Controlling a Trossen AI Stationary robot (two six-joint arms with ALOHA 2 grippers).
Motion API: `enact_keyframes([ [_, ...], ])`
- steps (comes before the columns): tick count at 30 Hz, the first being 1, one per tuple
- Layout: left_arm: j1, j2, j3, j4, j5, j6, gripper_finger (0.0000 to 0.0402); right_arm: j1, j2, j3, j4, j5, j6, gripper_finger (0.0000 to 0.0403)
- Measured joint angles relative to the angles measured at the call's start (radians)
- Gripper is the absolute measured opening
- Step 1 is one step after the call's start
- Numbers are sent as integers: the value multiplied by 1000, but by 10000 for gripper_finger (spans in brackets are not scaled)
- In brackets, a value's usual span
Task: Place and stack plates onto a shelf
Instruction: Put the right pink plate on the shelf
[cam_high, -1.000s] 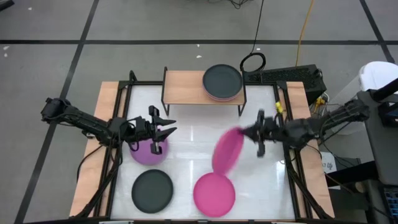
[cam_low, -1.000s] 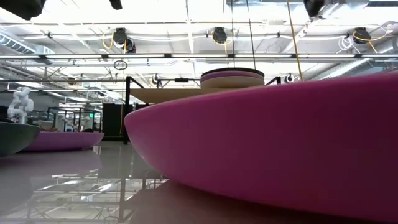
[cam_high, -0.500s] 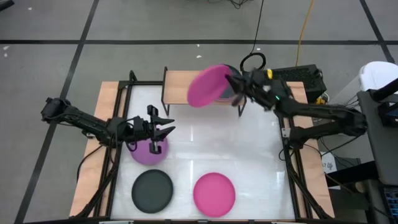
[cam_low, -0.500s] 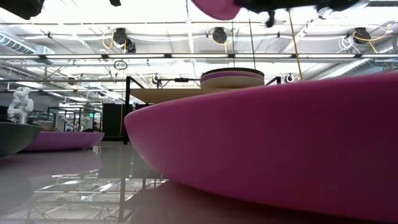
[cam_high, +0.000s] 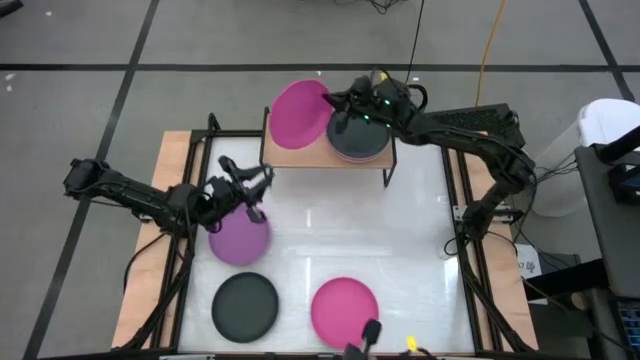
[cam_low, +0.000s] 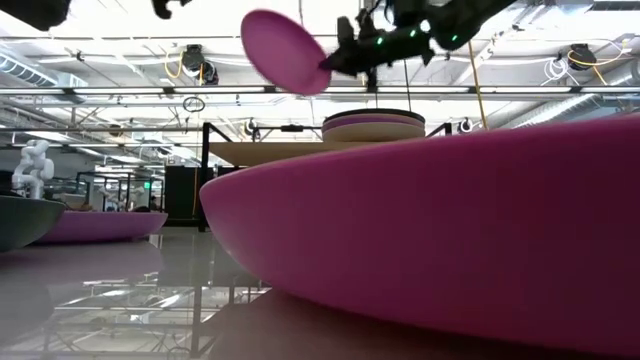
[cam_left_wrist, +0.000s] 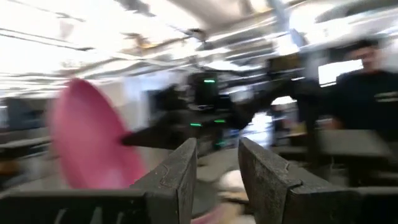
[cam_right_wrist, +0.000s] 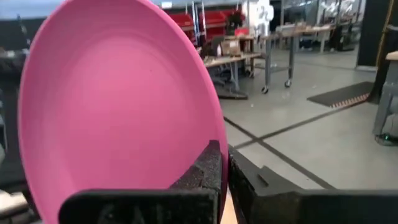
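Overhead, the right hand (cam_high: 334, 108) grips a pink plate (cam_high: 297, 112) above the shelf (cam_high: 292, 148); the low view also shows its tilt.

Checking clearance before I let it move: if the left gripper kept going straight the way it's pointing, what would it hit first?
Judging by its wrist view, the left gripper points toward the hot pink plate held up over the shelf by the right gripper. Probably that plate or the arm behind it; depth is unclear.

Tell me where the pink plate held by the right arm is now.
In the high view, the pink plate hangs tilted over the shelf's left half, beside the plate stack, gripped by the right gripper.
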Motion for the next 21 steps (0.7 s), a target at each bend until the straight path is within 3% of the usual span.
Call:
enact_keyframes([
  [3, 1, -19, 0, -3, -139, 87, 124, -20, 57, 10, 25, -44, -32, 0],
  [6, 2, -27, 0, -11, -189, 158, 124, -32, 92, 11, 47, -65, -91, 0],
  [14, 36, -28, 0, -17, -70, 168, 124, -41, 154, 12, 32, -68, -132, 0],
  [21, 84, -28, 0, -14, -54, 116, 124, -35, 155, 12, -11, -69, -199, 0],
])
